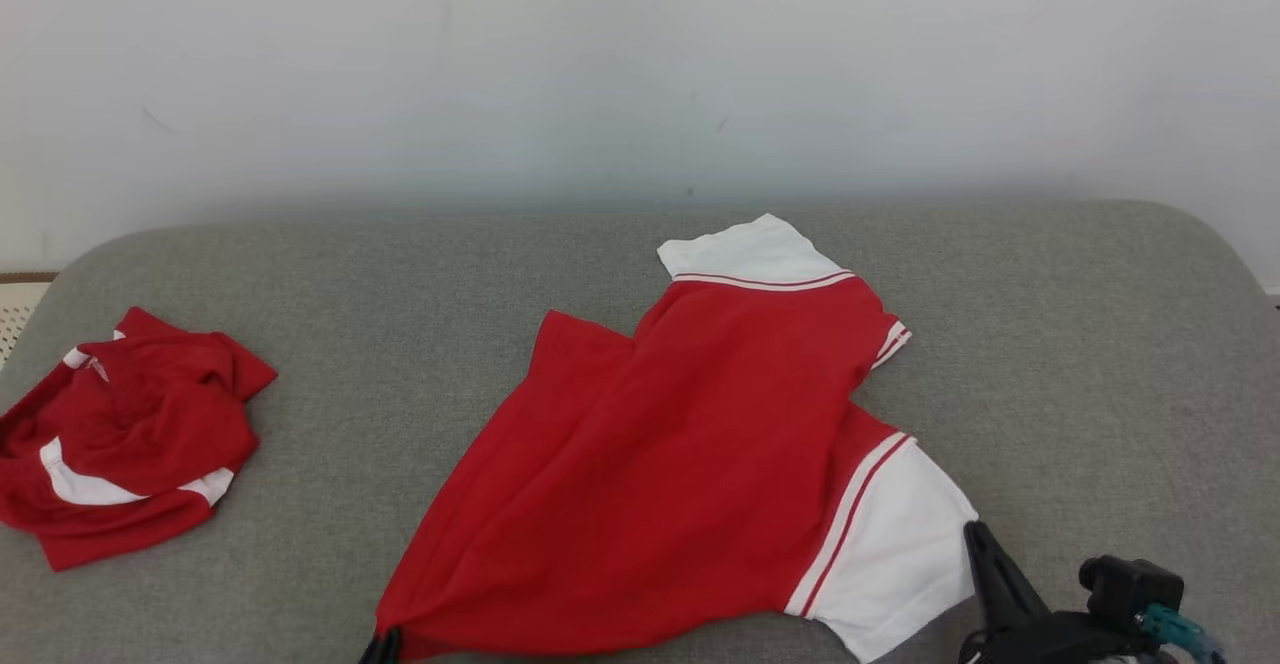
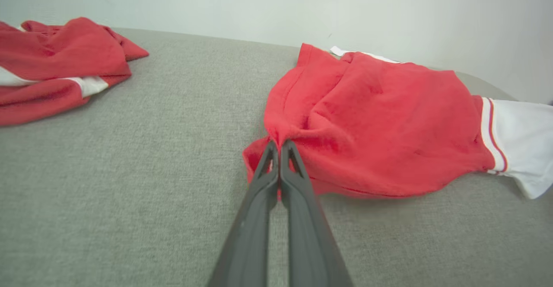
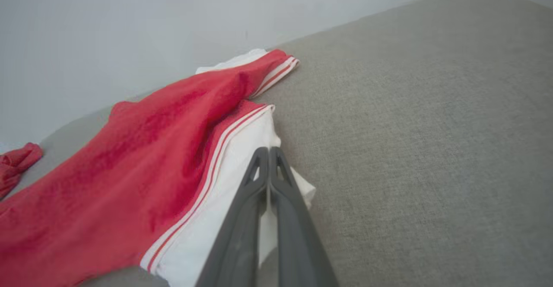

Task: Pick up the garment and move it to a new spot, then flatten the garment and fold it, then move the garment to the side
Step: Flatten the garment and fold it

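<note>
The head view takes in the whole layout: a red-and-white shirt [image 1: 690,464] spread near the middle of the grey upholstered worktop [image 1: 1080,364], and a second red-and-white garment [image 1: 130,444] crumpled well apart from it at the worktop's left end, with a pale wall [image 1: 640,64] behind. It shows little of the grips, which the wrist views give closely. In the left wrist view the left pincer [image 2: 279,145] is closed, fingers pressed together, with a bunched red corner of the shirt [image 2: 371,122] nipped between the tips. In the right wrist view the right pincer [image 3: 268,151] is likewise clamped shut, on the edge of the shirt's white panel [image 3: 242,166], which is bordered by thin red stripes. The shirt's long axis runs diagonally in the head view, from the red corner at the near left up to another white panel at the far right, towards the wall; the held white panel sticks out on the near right. The left pincer [image 1: 382,646] barely shows at the bottom edge of the head view, at the red corner. The right pincer [image 1: 973,532] rises from the lower right, fingers slanting up and left, low over the worktop, its dark wrist housing behind it.
</note>
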### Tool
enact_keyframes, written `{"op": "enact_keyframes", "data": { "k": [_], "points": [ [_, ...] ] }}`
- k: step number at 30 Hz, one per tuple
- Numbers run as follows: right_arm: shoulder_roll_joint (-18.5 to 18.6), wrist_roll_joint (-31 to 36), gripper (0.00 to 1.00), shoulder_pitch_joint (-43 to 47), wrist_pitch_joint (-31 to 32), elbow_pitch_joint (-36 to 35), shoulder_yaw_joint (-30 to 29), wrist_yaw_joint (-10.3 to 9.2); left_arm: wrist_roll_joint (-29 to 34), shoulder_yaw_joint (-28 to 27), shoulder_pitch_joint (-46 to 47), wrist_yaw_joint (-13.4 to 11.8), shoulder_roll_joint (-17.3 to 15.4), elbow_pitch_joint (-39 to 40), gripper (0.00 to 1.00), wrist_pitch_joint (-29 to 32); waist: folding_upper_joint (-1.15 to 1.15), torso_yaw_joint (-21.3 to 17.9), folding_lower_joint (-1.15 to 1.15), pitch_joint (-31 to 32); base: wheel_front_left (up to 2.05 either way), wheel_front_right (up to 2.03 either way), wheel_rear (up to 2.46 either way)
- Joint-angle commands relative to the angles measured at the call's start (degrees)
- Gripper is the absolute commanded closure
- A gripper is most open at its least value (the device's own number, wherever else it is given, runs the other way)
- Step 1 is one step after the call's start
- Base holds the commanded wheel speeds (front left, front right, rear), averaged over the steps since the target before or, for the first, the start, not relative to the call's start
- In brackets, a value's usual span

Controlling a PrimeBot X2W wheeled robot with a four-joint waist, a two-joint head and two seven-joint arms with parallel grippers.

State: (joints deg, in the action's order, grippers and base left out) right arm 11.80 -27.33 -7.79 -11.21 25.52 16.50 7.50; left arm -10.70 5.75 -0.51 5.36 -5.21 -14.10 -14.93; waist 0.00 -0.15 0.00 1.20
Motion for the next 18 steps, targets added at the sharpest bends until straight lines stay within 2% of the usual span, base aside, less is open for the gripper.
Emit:
{"op": "enact_keyframes", "data": {
  "k": [1, 4, 5, 10, 14, 18],
  "points": [
    [0.03, -1.43, 1.0, 0.51, 0.45, -2.74, -0.35, -0.02, 0.61, 0.08, 0.02, -0.34, -0.69, 1.4, 1.0, -0.19, 0.0, -0.2, 0.0, -0.04, 0.0, 0.0, 0.0],
    [0.29, -2.76, 1.0, 0.36, 1.11, -6.57, -0.72, -0.02, 1.17, 0.48, 1.75, -0.18, -1.41, 3.54, 1.0, 0.34, 0.0, -0.46, 0.0, -0.15, 0.0, 0.0, 0.0],
    [0.21, -4.34, 1.0, -0.59, 2.09, -10.0, -1.07, -0.02, 1.87, 1.06, 4.03, 0.14, -2.28, 5.65, 1.0, 1.24, 0.0, -0.77, 0.0, -0.36, 0.0, 0.0, 0.0],
    [1.3, -5.81, 1.0, -4.4, 4.31, -14.71, -1.39, -0.02, 2.18, 2.23, 10.23, 1.01, -4.91, 8.95, 1.0, 3.71, 0.0, -1.63, 0.0, -1.12, 0.0, 0.0, 0.0],
    [1.67, -6.96, 1.0, -11.09, 6.22, -16.26, -1.82, -0.02, 0.89, 3.6, 18.21, 1.53, -7.43, 11.14, 1.0, 6.59, 0.0, -2.76, 0.0, -3.18, 0.0, 0.0, 0.0],
    [2.13, -7.58, 1.0, -19.92, 7.78, -14.57, -1.59, -0.02, -0.78, 5.48, 27.49, 1.94, -10.73, 10.59, 1.0, 9.62, 0.0, -3.74, 0.0, -6.77, 0.0, 0.0, 0.0]
  ]
}}
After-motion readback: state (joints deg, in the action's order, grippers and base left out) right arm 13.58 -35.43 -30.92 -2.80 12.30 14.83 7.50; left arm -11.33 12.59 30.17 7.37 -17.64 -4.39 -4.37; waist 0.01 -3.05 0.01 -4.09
